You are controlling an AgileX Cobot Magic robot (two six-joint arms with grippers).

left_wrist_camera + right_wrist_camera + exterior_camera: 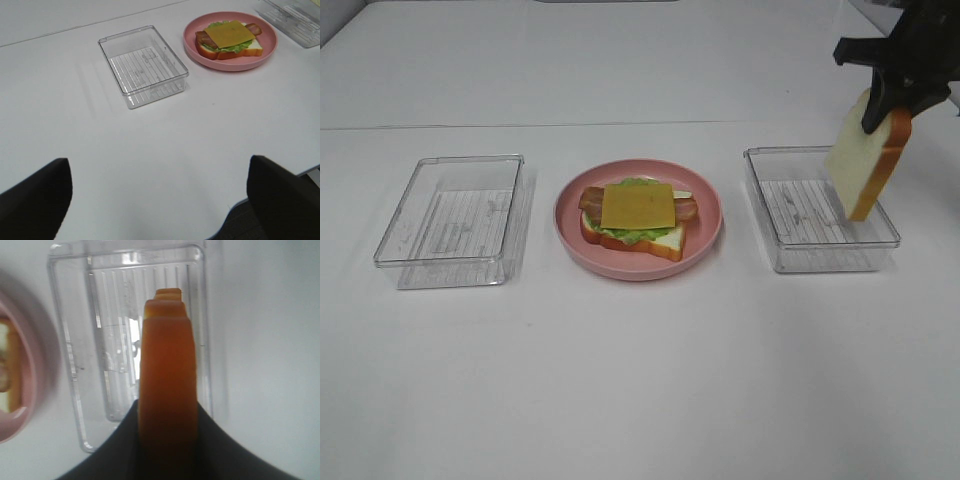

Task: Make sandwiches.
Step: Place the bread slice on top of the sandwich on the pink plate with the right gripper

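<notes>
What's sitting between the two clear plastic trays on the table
In the exterior high view, the round pink plate lies between the left clear plastic tray and the right one, carrying the open-faced sandwich stack topped with yellow cheese.

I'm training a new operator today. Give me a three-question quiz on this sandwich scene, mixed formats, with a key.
1. True or false: the cheese is the top layer of the stack on the pink plate.
2. What is the right gripper holding?
A. lettuce
B. bread slice
C. bacon
3. Fill in: the held slice hangs above the ____ clear container.

Key: 1 true; 2 B; 3 right.
</notes>
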